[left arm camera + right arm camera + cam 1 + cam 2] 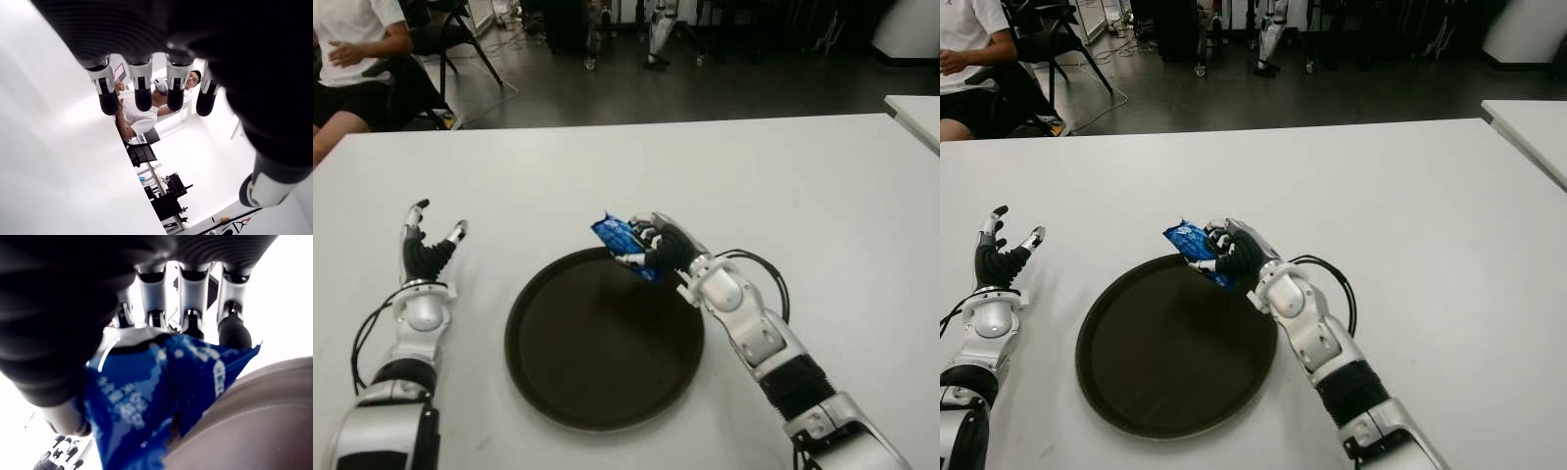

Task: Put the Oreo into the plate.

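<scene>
While clamped in the right hand [651, 247], the Oreo packet [625, 245] hangs over the plate's [548, 387] far rim.

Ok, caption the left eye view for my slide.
Right hand holds blue Oreo pack over dark plate's far rim.

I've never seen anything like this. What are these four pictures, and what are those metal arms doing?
They belong to a humanoid robot. The two wide pictures come from cameras in its head, looking down at a white table; the two close-ups come from cameras on its wrists. On the table lies a dark round plate. The right hand grips a blue Oreo packet over the plate's far rim; its wrist camera shows the fingers wrapped around it. The left hand, left of the plate, is open and holds nothing. A person sits beyond the table.
</scene>
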Available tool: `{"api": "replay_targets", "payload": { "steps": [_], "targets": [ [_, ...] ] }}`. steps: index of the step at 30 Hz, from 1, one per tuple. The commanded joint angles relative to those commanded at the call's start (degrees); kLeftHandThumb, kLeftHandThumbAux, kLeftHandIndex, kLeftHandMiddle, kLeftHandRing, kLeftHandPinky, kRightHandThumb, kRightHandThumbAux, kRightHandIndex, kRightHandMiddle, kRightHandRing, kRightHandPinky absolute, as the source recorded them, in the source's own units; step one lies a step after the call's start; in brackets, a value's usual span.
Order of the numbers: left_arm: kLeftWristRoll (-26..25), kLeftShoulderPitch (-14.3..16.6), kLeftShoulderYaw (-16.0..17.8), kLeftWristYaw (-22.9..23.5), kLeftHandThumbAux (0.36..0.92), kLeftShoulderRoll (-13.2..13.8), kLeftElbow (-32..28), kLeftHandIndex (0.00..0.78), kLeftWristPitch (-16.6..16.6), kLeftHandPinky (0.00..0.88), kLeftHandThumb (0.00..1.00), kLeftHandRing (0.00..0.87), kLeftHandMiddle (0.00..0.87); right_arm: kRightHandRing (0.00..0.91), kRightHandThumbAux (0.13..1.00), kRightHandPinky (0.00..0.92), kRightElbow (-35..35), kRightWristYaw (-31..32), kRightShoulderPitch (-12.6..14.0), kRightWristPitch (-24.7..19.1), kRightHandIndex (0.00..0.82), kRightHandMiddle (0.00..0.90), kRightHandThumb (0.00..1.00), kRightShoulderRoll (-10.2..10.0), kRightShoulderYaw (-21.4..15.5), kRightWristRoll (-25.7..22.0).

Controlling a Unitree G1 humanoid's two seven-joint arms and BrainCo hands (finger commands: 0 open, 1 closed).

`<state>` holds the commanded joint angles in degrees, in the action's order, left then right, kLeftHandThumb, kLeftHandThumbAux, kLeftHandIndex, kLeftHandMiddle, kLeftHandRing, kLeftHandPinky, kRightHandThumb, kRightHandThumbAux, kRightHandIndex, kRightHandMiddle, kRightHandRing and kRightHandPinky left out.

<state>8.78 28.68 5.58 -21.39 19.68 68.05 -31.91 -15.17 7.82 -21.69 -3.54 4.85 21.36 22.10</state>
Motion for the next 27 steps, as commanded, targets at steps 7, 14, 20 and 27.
{"api": "replay_targets", "payload": {
  "steps": [7,14,20,27],
  "targets": [
    [-0.97,0.05,0.58,0.89,0.623,-0.38,-0.08,0.001,-0.13,0.000,0.000,0.000,0.000,0.799,0.721,0.792,0.75,0.88,0.09,0.63,0.439,0.795,0.702,0.75,0.29,0.02],
    [-2.02,0.04,1.29,1.72,0.616,-0.61,-0.20,0.000,-0.44,0.000,0.000,0.000,0.000,0.793,0.721,0.787,0.98,2.71,0.06,-0.13,0.438,0.786,0.704,0.82,0.42,-0.44],
    [-1.00,0.07,0.67,0.68,0.600,-0.36,0.01,0.000,-0.02,0.000,0.000,0.000,0.000,0.790,0.721,0.780,1.12,3.12,0.37,-0.31,0.439,0.786,0.702,0.51,0.53,-0.26],
    [-0.68,0.26,0.45,0.49,0.609,-0.20,0.18,0.000,0.39,0.000,0.000,0.000,0.000,0.804,0.721,0.793,0.52,3.34,0.69,3.36,0.439,0.802,0.702,0.31,1.27,-0.68]
  ]
}}
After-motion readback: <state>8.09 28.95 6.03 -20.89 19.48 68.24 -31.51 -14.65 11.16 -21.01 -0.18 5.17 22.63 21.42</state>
